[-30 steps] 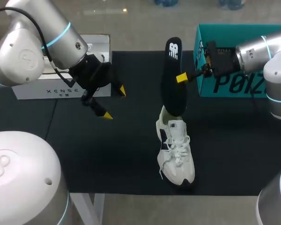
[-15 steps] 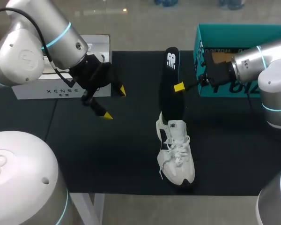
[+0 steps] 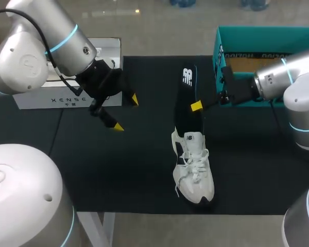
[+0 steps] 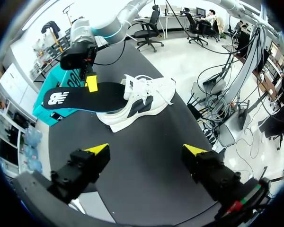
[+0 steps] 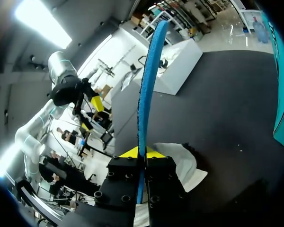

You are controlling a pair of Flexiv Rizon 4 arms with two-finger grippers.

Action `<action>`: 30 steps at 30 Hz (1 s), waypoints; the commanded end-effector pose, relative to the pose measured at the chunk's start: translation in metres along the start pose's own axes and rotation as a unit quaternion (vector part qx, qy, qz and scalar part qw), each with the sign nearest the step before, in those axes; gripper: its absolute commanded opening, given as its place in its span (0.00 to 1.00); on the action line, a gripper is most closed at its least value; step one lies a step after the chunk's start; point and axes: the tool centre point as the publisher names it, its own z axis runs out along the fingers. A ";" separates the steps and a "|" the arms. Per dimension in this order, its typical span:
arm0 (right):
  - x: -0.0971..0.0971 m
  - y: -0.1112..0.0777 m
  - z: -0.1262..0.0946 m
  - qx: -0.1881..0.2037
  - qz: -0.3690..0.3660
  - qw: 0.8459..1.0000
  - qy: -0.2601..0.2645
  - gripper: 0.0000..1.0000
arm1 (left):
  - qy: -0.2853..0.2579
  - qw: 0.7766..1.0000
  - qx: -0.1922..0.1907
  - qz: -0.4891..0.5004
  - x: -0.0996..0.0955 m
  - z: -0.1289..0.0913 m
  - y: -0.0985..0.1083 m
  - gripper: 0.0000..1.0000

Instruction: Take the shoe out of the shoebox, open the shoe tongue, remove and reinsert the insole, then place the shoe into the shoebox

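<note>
Shoe [image 3: 194, 167]: white upper and laces, with a dark navy marking on the side.
Insole [image 3: 188, 100], at the shoe's heel end: black top face with a white logo. A bright blue edge is seen in the right wrist view.
Shoebox [image 3: 268, 32], beyond the shoe to the right: teal outside, brown inside, with dark lettering on the wall.
Table [image 3: 123, 175]: covered in plain black.
A white box [image 3: 41, 98] with grey lettering is noted well left of the shoe.
Left pincer [image 3: 125, 112] and right pincer [image 3: 195, 106]: black bodies, yellow tips.
Left arm [image 3: 36, 46] and right arm [image 3: 293, 62]: silver-white, ringed with cyan light bands.
</note>
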 end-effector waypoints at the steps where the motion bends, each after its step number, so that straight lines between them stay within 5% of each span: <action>1: 0.005 -0.009 0.007 0.001 0.007 1.000 -0.012 0.00 | 0.001 1.000 -0.001 0.000 0.000 0.000 0.000 1.00; 10: 0.001 -0.031 0.020 0.053 0.044 0.996 -0.054 0.00 | 0.001 1.000 -0.001 0.000 0.000 0.000 0.000 1.00; 22: -0.001 -0.050 0.023 0.068 0.077 0.991 -0.082 0.00 | 0.001 1.000 -0.001 0.000 0.000 0.000 0.000 1.00; 25: -0.001 -0.048 0.020 0.067 0.076 0.991 -0.082 0.40 | 0.001 1.000 -0.001 0.000 0.000 0.000 0.000 1.00; 29: 0.000 -0.040 0.015 0.064 0.068 0.992 -0.084 0.67 | 0.001 1.000 -0.001 0.000 0.000 0.000 0.000 1.00; 30: -0.001 -0.038 0.015 0.066 0.067 0.992 -0.079 0.67 | 0.001 1.000 -0.001 0.000 0.000 0.000 0.000 1.00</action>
